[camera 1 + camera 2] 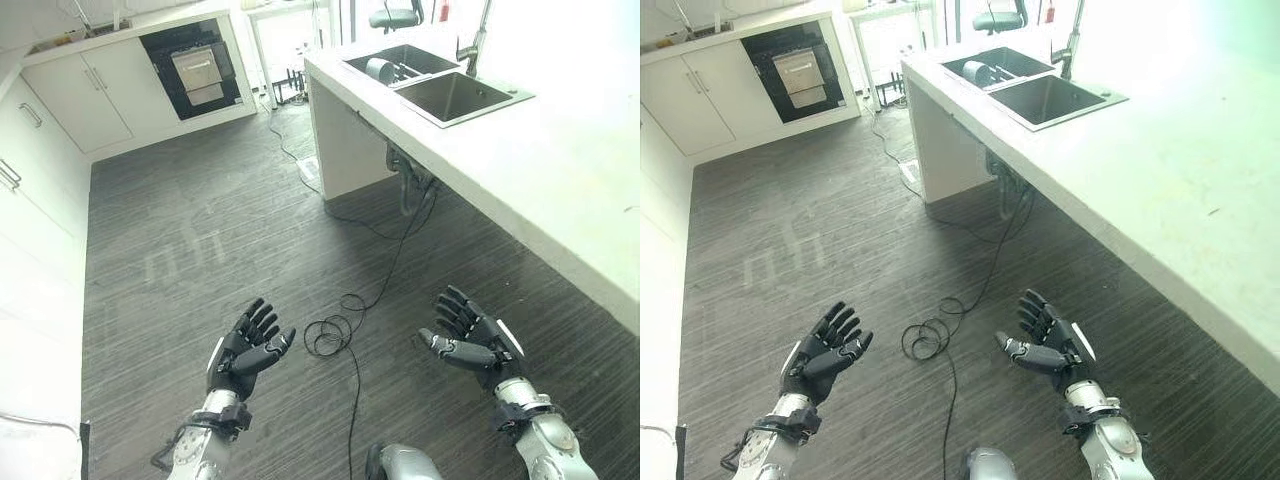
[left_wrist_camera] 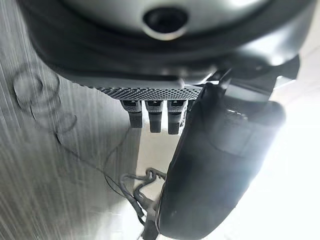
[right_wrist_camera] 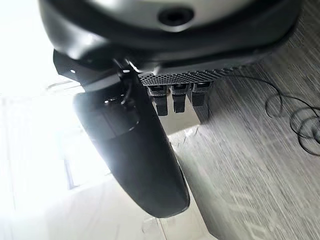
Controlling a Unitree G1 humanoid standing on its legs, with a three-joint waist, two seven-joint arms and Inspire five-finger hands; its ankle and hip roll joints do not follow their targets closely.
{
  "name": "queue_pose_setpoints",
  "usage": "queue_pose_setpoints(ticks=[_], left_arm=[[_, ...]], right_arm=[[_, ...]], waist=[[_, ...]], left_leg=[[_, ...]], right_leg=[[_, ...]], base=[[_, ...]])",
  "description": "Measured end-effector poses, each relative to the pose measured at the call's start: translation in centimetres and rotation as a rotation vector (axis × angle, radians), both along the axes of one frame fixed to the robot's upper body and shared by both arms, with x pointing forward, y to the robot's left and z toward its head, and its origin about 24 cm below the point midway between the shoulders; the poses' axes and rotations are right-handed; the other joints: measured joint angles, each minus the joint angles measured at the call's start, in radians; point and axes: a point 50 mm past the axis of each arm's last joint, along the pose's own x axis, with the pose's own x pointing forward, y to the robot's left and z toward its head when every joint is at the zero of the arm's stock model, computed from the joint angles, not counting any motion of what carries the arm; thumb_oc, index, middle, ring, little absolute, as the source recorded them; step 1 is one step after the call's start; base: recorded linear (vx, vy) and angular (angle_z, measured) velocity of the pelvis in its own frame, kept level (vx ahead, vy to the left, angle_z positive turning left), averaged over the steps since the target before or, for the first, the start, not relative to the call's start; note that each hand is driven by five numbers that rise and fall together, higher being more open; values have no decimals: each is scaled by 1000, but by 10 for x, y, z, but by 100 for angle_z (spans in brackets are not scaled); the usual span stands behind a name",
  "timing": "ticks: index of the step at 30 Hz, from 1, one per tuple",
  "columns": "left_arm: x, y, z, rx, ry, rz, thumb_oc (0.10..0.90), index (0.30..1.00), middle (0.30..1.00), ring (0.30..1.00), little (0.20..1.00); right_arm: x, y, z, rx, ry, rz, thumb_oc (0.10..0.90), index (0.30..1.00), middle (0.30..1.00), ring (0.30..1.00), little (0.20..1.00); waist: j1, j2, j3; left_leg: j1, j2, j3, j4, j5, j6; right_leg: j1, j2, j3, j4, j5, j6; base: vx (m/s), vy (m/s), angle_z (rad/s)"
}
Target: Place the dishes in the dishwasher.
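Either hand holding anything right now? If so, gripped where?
Nothing held. The left hand and right hand are both open and empty above the floor.

A long white countertop (image 1: 560, 190) runs along the right, a double steel sink (image 1: 455, 95) set in its far end with a tap (image 1: 470, 45) behind. White cabinets (image 1: 85, 95) line the far-left wall above dark striped wooden flooring (image 1: 200, 250).

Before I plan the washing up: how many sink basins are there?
2, side by side in the counter: the far basin holds a dark dish, the near basin looks bare. Other dishes may be hidden.
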Motion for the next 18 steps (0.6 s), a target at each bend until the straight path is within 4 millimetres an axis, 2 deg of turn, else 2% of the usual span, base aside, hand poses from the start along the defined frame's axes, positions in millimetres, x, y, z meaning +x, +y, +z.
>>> queue_pose_setpoints(ticks=[1, 2, 3, 4, 5, 6, 7, 8, 9, 10, 11, 12, 14, 15, 16, 17, 18], left_arm=[[-2, 2, -1, -19, 4, 9, 800, 900, 900, 900, 900], [-5, 6, 1, -6, -11, 14, 800, 900, 900, 900, 900], [-2, 5, 4, -21, -31, 10, 800, 900, 900, 900, 900], [5, -5, 8, -59, -80, 7, 800, 900, 900, 900, 900], [12, -4, 26, -65, -198, 34, 800, 900, 900, 900, 900], [18, -7, 24, -65, -190, 4, 800, 900, 900, 900, 900], [18, -9, 23, -72, -189, -5, 800, 900, 900, 900, 900], [15, -9, 22, -72, -188, -16, 800, 900, 900, 900, 900], [9, -8, 21, -71, -180, -13, 800, 900, 900, 900, 900], [5, -8, 18, -72, -168, -5, 800, 900, 900, 900, 900], [8, -5, 18, -59, -162, -1, 800, 900, 900, 900, 900], [7, -1, 18, -55, -158, 20, 800, 900, 900, 900, 900], [10, 2, 23, -56, -179, 33, 800, 900, 900, 900, 900], [13, 6, 27, -51, -198, 40, 800, 900, 900, 900, 900], [17, 11, 33, -56, -222, 56, 800, 900, 900, 900, 900], [22, 17, 38, -40, -242, 60, 800, 900, 900, 900, 900], [25, 22, 43, -27, -259, 69, 800, 900, 900, 900, 900]], right_arm=[[-1, 2, -1, -2, 5, 21, 800, 900, 900, 900, 900], [0, 6, 2, -37, -7, 66, 800, 900, 900, 900, 900], [-1, 6, 1, -36, -3, 65, 800, 900, 900, 900, 900], [-2, 2, 4, -58, -8, 68, 800, 900, 900, 900, 900], [-4, 2, 29, -132, -84, 163, 800, 900, 900, 900, 900], [-10, -5, 20, -133, -35, 144, 800, 900, 900, 900, 900], [-14, -8, 13, -131, 12, 135, 800, 900, 900, 900, 900], [-20, -10, 9, -134, 35, 131, 800, 900, 900, 900, 900], [-23, -12, 8, -142, 47, 138, 800, 900, 900, 900, 900], [-23, -13, 8, -146, 47, 146, 800, 900, 900, 900, 900], [-21, -12, 7, -131, 41, 132, 800, 900, 900, 900, 900], [-18, -6, 8, -115, 29, 148, 800, 900, 900, 900, 900], [-14, 2, 19, -112, -26, 182, 800, 900, 900, 900, 900], [-12, 7, 21, -91, -46, 188, 800, 900, 900, 900, 900], [-9, 14, 23, -70, -68, 198, 800, 900, 900, 900, 900], [-3, 21, 25, -43, -96, 205, 800, 900, 900, 900, 900], [2, 29, 28, -24, -119, 222, 800, 900, 900, 900, 900]], waist=[[-6, -13, 7], [-27, -22, 12], [-44, -13, 11], [-99, 103, 28], [-96, 140, 55], [-106, 141, 57], [-96, 118, 67], [-91, 108, 61], [-79, 107, 57], [-70, 111, 52], [-49, 105, 48], [-23, 79, 37], [-3, 78, 11], [5, 52, -3], [8, 36, -13], [21, 34, -14], [38, 35, -13]], left_leg=[[-2, -1, 57, -202, 21, 30], [43, -30, 148, -487, 69, 82], [47, -58, 156, -559, 75, 92], [5, -9, 77, -570, 62, 92], [-136, 106, -18, -429, 34, 45], [-167, 151, -34, -418, 51, 21], [-163, 164, -20, -412, 54, 19], [-143, 156, 4, -433, 54, 29], [-105, 149, 37, -461, 40, 62], [-65, 134, 43, -497, 26, 96], [-46, 113, 44, -484, 63, 115], [-17, 85, 83, -484, 68, 116], [-7, 40, 82, -472, 153, 139], [-6, 7, 73, -461, 160, 149], [-2, -29, 55, -474, 142, 171], [5, -52, 38, -493, 128, 191], [22, -67, 29, -513, 124, 198]], right_leg=[[58, 9, -23, -39, -23, 26], [142, 31, -50, -87, -53, 40], [172, 36, -80, -85, -65, 104], [92, 96, -49, 70, -60, 312], [-3, -3, 86, 205, -162, 129], [27, -7, 48, 197, -182, 137], [76, -13, 42, 167, -187, 134], [124, -34, 32, 132, -194, 146], [163, -29, 30, 109, -202, 171], [205, -42, 22, 90, -213, 200], [245, -58, 15, 67, -216, 214], [286, -89, 16, 37, -206, 239], [326, -129, 2, 30, -171, 290], [331, -166, -12, 58, -167, 291], [301, -198, -13, 117, -161, 287], [285, -206, -23, 97, -191, 299], [266, -206, -39, 50, -191, 302]], base=[[250, 216, -128], [254, 282, -80], [266, 295, -56], [503, 422, -67], [346, 351, -41], [368, 389, -51], [95, 192, 15], [248, 324, 2], [245, 335, 18], [297, 401, 16], [257, 343, 12], [242, 320, 17], [195, 249, 45], [182, 219, 69], [200, 237, 71], [228, 259, 61], [231, 255, 54]])
